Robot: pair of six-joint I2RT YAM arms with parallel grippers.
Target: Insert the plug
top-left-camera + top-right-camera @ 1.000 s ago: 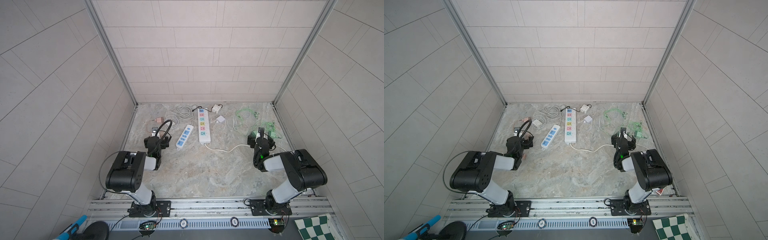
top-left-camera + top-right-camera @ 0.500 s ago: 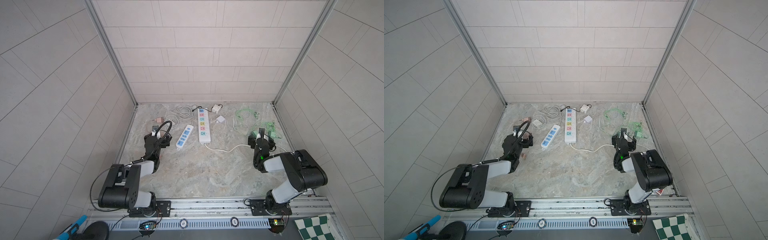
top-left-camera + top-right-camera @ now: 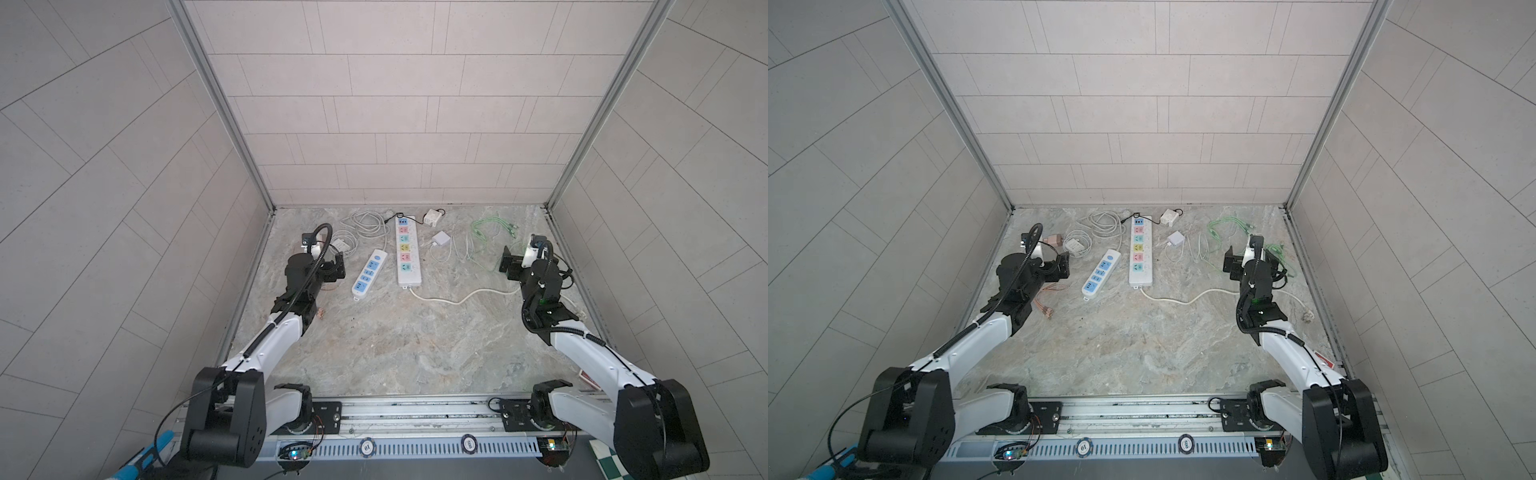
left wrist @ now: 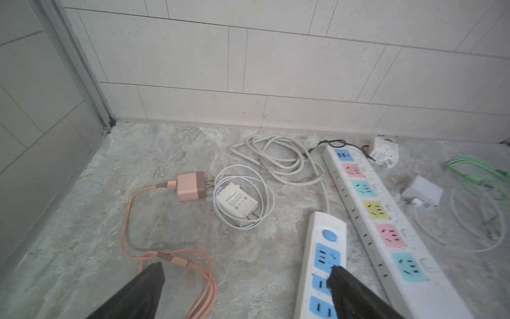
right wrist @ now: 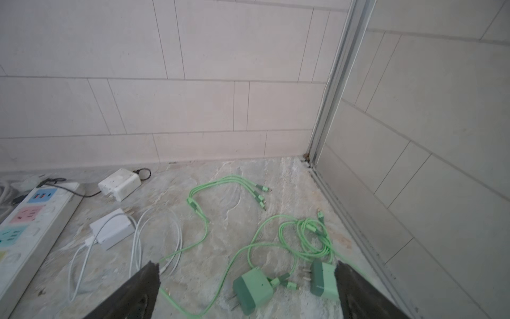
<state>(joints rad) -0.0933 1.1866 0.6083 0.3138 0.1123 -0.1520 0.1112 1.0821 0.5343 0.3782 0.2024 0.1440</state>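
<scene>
Hovering wide open and empty, the left gripper (image 4: 244, 279) and right gripper (image 5: 248, 266) looked set for the pickup step: the pink charger plug (image 4: 190, 189) lay loose on the tabletop (image 4: 82, 193) (left of the blue-socket power strip (image 4: 323, 248)), so grasping it squarely seemed next.

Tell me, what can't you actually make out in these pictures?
- Short blue power strip: in the left wrist view its near end is cut off by the picture edge and partly covered by a left claw finger.
- Darker green charger: clear in the right wrist view; in both top views the right arm covers it.
- Long power strip: socket holes too small to read in both top views.
</scene>
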